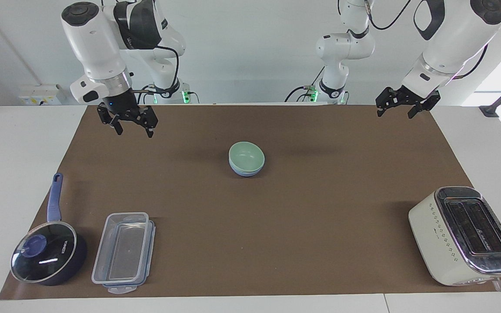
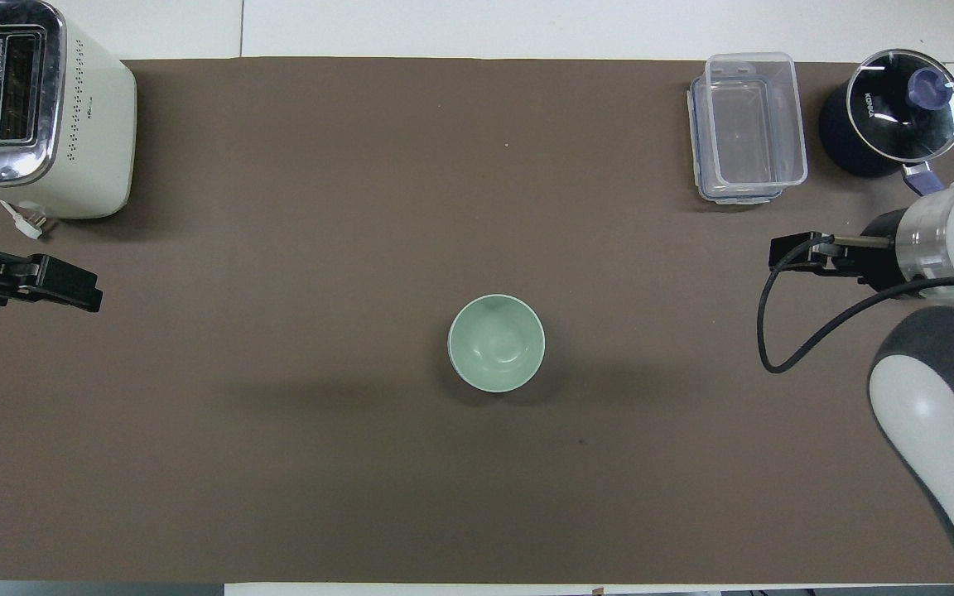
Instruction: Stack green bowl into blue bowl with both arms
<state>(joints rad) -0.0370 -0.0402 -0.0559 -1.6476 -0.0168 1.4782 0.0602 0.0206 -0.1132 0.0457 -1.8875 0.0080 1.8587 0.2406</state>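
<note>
- The green bowl (image 1: 246,157) sat inside the blue bowl (image 1: 246,172), in the middle of the brown mat (image 1: 276,226) on the table (image 1: 15,143).
- In the overhead view, the bowls were at the mat's center, the toaster (image 2: 42,108) at about 10 o'clock and the clear box (image 2: 748,124) and the dark pan (image 2: 899,112) at about 2 o'clock.
- The right pincer (image 1: 129,126) was open and held nothing. It hung over the mat at the right arm's end, well apart from the bowls.
- The left pincer (image 1: 400,108) was open and empty too. It waited up in the air over the mat's edge at the left arm's end.
</note>
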